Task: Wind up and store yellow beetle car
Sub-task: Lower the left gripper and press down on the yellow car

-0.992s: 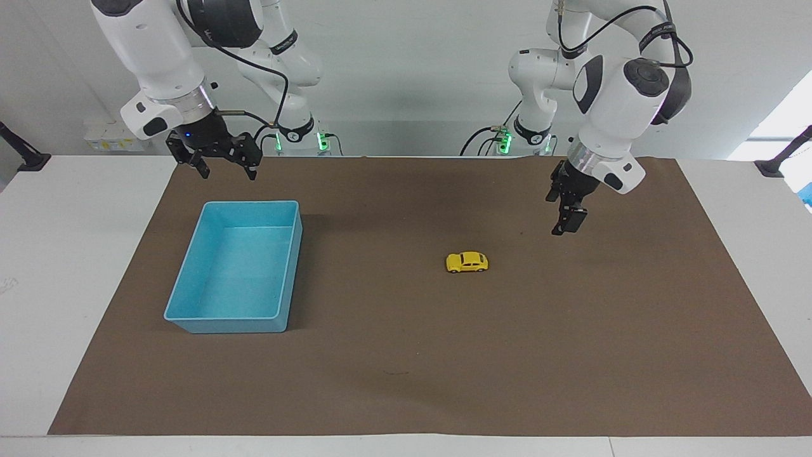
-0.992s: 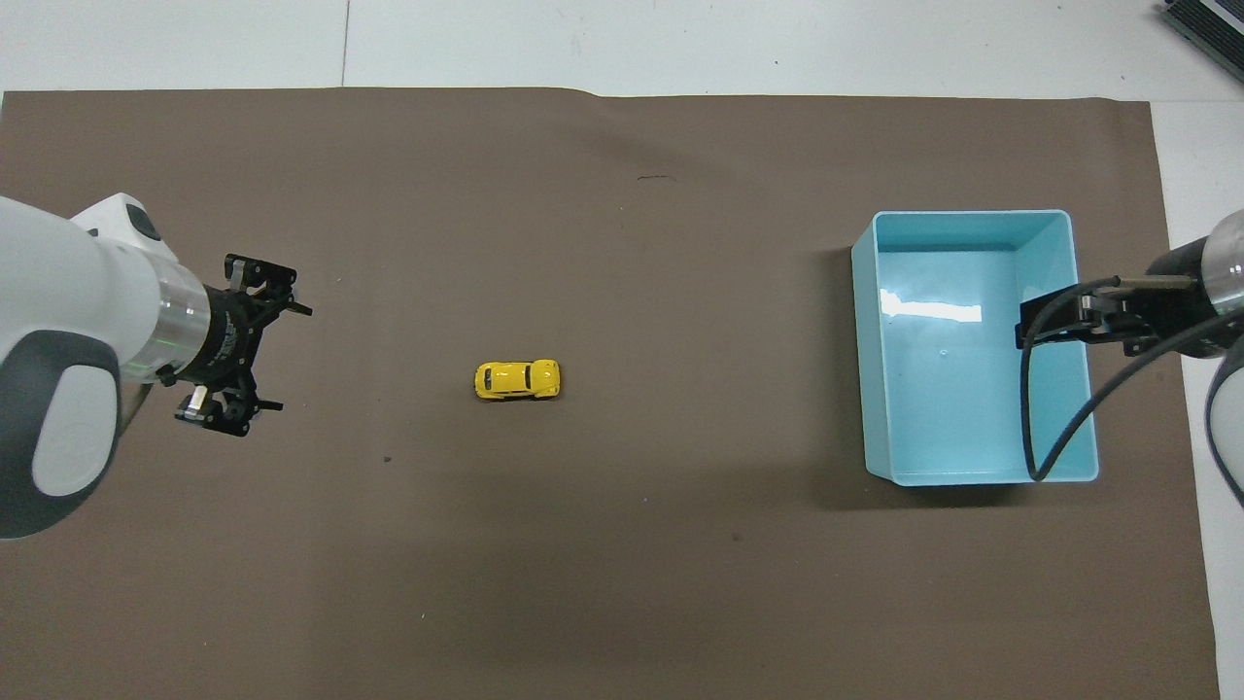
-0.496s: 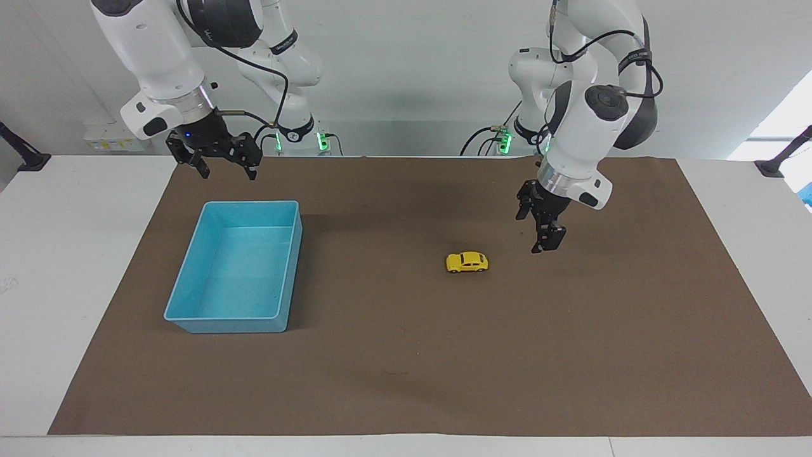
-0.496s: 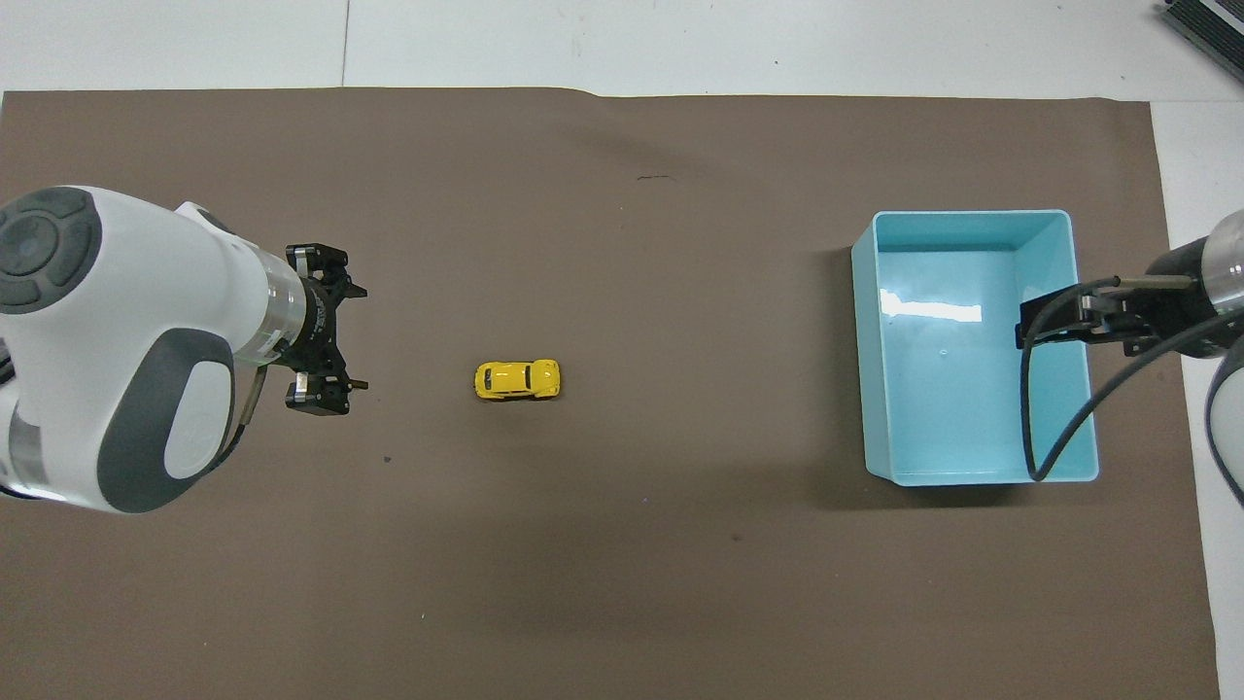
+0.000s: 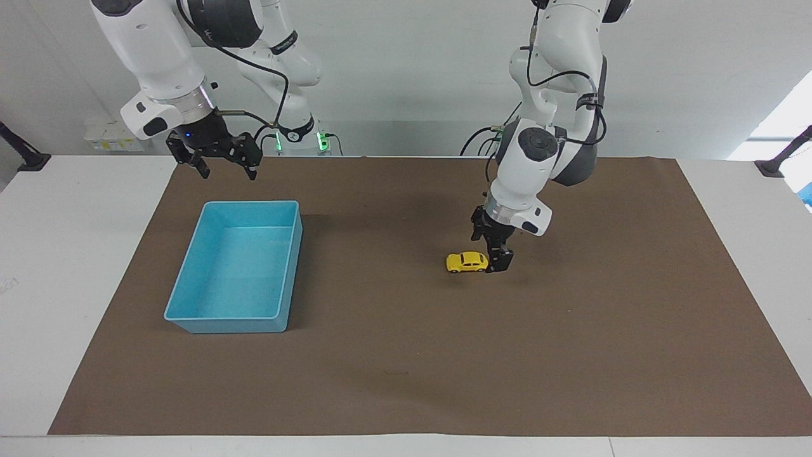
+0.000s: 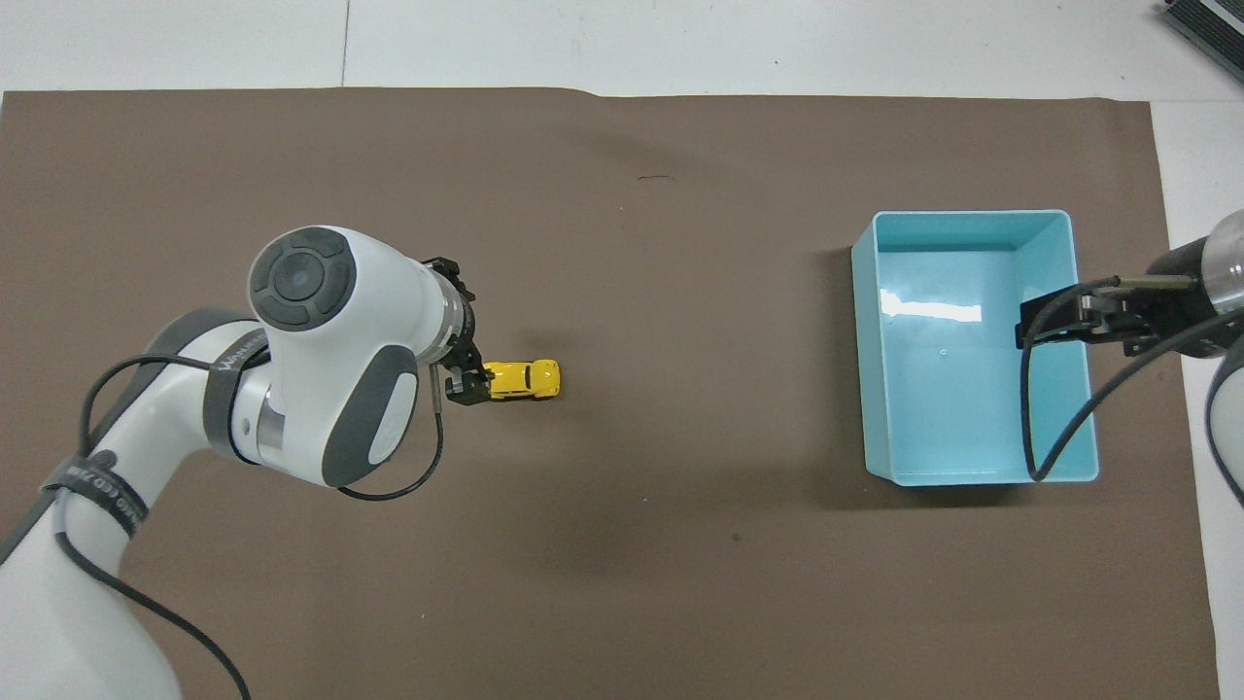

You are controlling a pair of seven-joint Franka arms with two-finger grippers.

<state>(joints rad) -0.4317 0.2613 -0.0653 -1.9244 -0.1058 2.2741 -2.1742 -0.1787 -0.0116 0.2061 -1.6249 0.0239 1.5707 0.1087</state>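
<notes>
1. Facing view: the left claw [image 5: 495,259] is coming down from well above the mat [image 5: 571,355] and is now sitting low, right at the car's [image 5: 467,262] end that points toward the left arm's end of the counter [image 5: 76,254]. Its fingers are standing wide and holding nothing; I cannot tell whether they are touching the car yet. To my eye the reach is ending and the grasp for winding is about to begin.
2. Facing view: the right claw [image 5: 216,158] is waiting, open and empty, over the bin [image 5: 190,304].
3. Overhead view: the car [image 6: 525,379] is sitting on its wheels mid-mat, unmoved, well apart from the bin [image 6: 972,222]. It is tiny, bright yellow and rounded, with dark windows. The left claw [image 6: 469,374] is crowding its end.
</notes>
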